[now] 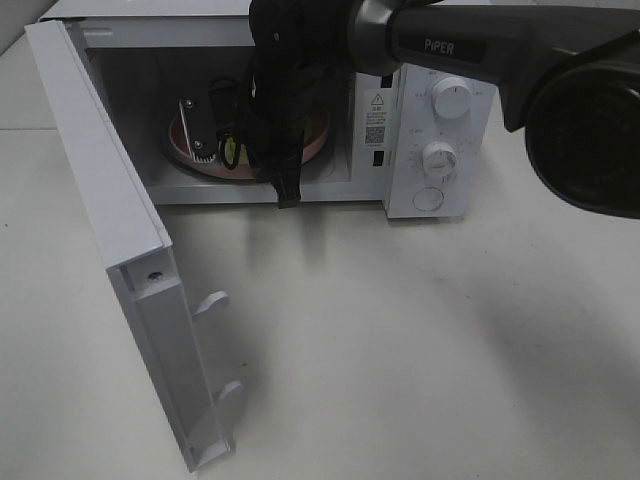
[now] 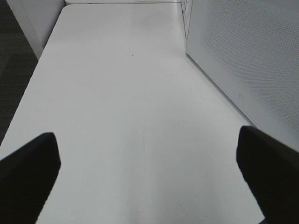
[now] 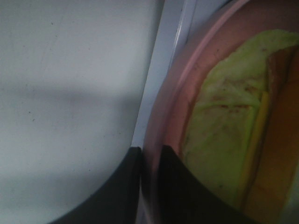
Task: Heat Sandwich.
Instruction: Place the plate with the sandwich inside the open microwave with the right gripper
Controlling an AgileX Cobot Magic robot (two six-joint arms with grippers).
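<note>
Only from the right wrist: sandwich (image 3: 233, 126) flat on the pink plate (image 3: 180, 107), green leaf sticking out at the side. Right end effector (image 3: 151, 151) clenched on the plate's rim, one finger on each side.

From up high: plate inside the microwave (image 1: 400, 120), mostly hidden behind the dark right arm (image 1: 440, 40) reaching in. Door (image 1: 110, 200) swung wide open, two knobs (image 1: 452, 100) on the front.

Only from the left wrist: left end effector (image 2: 147, 135) spread wide open above the white counter (image 2: 131, 93), beside a dotted white panel (image 2: 243, 56).
</note>
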